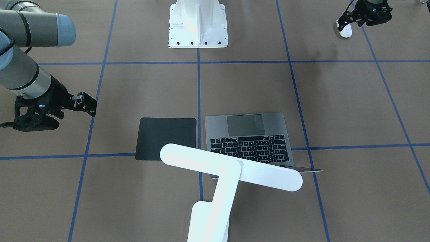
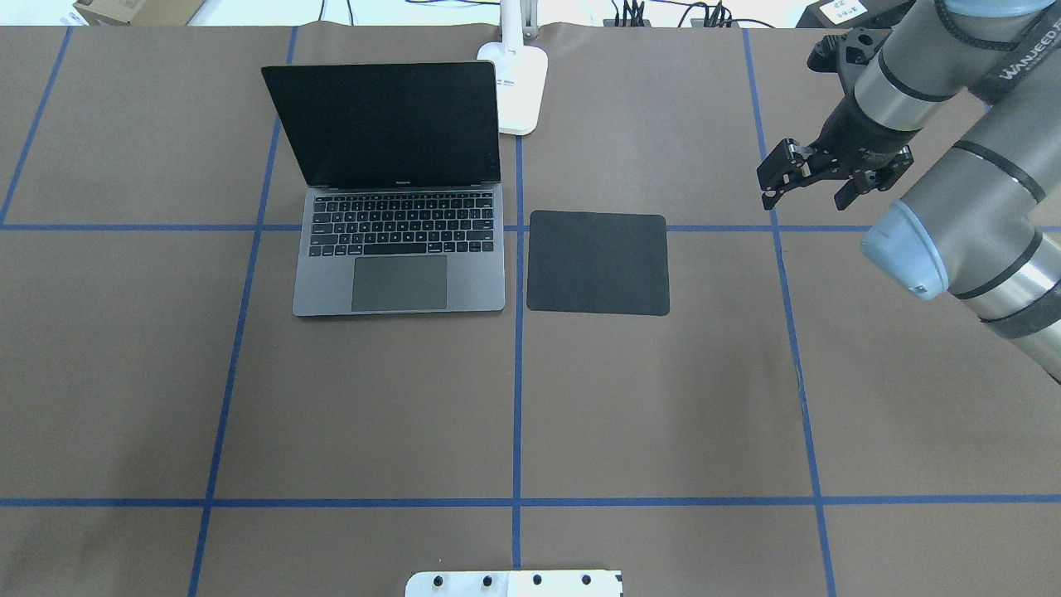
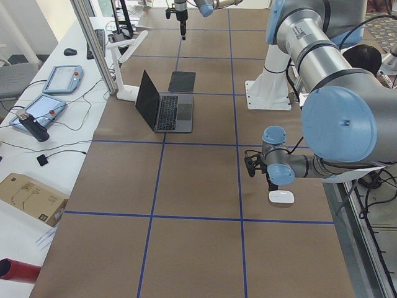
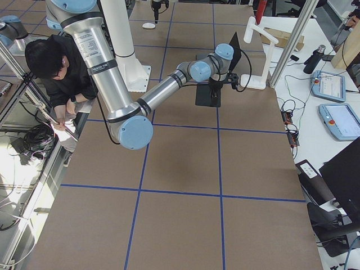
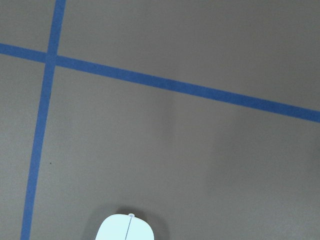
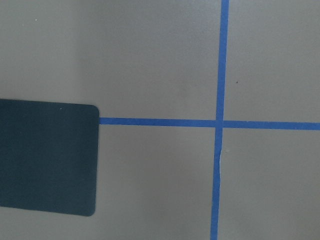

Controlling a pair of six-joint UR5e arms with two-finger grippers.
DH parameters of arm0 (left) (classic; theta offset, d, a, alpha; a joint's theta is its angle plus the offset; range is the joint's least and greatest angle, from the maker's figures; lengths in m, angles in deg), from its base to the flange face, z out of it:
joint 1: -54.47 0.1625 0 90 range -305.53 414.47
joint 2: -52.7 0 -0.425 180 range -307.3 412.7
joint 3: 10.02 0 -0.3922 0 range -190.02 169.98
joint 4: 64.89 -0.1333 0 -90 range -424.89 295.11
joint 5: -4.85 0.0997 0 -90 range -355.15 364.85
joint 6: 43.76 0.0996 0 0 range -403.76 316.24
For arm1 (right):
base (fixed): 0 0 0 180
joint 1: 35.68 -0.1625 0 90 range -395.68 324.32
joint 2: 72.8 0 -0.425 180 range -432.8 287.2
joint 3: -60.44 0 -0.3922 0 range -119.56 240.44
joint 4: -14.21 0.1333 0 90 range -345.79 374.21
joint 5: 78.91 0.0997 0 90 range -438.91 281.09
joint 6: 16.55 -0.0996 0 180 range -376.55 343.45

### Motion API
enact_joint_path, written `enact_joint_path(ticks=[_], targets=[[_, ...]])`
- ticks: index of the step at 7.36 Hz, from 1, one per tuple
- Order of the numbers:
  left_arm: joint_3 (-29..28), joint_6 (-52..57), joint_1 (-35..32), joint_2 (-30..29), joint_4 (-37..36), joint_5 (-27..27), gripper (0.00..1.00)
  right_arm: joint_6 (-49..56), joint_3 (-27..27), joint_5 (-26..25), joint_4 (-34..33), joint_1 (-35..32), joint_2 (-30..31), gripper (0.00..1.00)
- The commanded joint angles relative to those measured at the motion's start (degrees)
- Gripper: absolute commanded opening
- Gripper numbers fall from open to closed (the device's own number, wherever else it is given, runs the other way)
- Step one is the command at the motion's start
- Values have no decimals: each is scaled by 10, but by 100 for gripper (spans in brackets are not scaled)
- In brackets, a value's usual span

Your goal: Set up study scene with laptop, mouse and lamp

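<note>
We hover the left gripper (image 1: 350, 23), jaws parted, over the mouse (image 1: 345, 31) to take it; the right gripper (image 2: 801, 201) waits, jaws wide.

"WANJEED", right arm's sleeve (image 2: 1024, 56) (cut off)

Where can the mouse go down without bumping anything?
The black mat beside the laptop is bare. The table in front of both, toward the pedestal, is bare too. It's crowded behind them, around the lamp.
</note>
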State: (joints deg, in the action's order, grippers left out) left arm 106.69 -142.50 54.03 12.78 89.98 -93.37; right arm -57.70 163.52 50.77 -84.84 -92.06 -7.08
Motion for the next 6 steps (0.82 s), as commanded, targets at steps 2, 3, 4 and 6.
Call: enact_joint_path(ticks=[2, 3, 4, 6], targets=[[-31, -5, 80, -9, 16, 31, 100, -1, 0, -5, 1, 7, 0, 100], [-35, -6, 88, -10, 19, 31, 100, -1, 0, -5, 2, 9, 2, 100], [-42, -7, 98, -10, 23, 31, 100, 0, 0, -12, 3, 10, 5, 100], [-53, -7, 119, -11, 45, 31, 100, -1, 0, -12, 3, 14, 4, 100]])
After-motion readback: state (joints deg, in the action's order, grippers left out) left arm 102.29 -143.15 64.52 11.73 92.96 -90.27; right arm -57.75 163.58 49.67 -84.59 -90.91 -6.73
